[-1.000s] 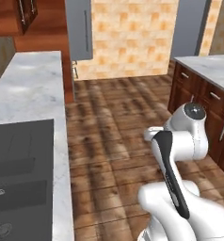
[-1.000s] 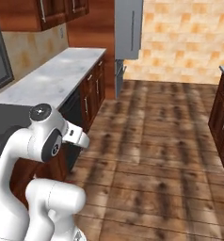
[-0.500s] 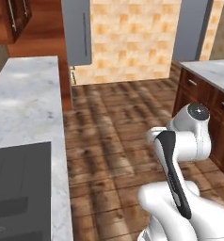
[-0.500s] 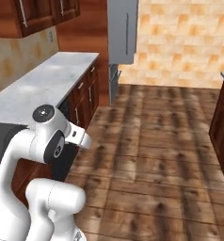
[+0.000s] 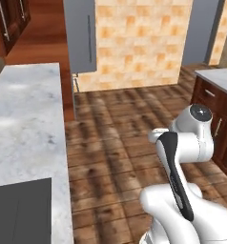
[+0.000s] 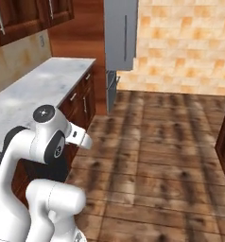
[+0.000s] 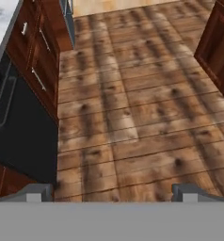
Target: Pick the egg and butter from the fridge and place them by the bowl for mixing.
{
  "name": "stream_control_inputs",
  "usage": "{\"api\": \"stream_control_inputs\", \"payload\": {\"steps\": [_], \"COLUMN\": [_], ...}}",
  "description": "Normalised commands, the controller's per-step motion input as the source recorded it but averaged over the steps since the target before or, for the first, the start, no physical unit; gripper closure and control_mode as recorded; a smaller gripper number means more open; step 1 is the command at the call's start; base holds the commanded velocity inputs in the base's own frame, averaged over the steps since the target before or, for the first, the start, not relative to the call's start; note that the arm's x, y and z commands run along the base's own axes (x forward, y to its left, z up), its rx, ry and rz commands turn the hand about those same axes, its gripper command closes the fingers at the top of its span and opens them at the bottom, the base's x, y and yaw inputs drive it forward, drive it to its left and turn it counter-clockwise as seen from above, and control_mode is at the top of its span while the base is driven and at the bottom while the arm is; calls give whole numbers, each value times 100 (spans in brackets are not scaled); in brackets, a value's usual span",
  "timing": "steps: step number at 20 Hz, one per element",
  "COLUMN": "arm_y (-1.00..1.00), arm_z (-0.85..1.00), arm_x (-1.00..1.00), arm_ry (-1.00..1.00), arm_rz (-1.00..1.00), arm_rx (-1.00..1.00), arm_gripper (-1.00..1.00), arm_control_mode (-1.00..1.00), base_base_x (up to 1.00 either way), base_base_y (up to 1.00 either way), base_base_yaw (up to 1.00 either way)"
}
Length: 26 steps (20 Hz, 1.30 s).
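With the gripper (image 7: 109, 190) open and empty over bare floor, the fridge (image 5: 80, 35) stands ahead, upper door open; egg and butter presumably inside. Egg likely fragile, so grip lightly across its middle; butter soft, so take its long sides

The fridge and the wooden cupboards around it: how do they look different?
The fridge is a tall, plain grey cabinet standing on the floor; the wooden cupboards are dark reddish-brown with framed panel doors, hung on the wall. The fridge carries one long bar handle running down its door, while the cupboards have shorter ones. Both have upright metal-looking bar handles, but only the cupboards look shut.
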Motion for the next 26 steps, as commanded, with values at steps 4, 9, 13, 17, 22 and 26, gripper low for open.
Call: {"api": "stream_control_inputs", "payload": {"steps": [4,9,13,17,22,26], "arm_y": [0,0,0,0,0,0], "arm_z": [0,0,0,0,0,0], "arm_x": [0,0,0,0,0,0], "arm_ry": [0,0,0,0,0,0], "arm_rz": [0,0,0,0,0,0], "arm_rx": [0,0,0,0,0,0], "arm_gripper": [-100,-100,-100,-100,-100,-100], "arm_control_mode": [100,100,100,100,100,100], "base_base_x": [74,54,41,63,81,88], "base_base_y": [-20,-17,-6,-3,-8,-11], "base_base_yaw": [0,-15,-36,-16,0,1]}}
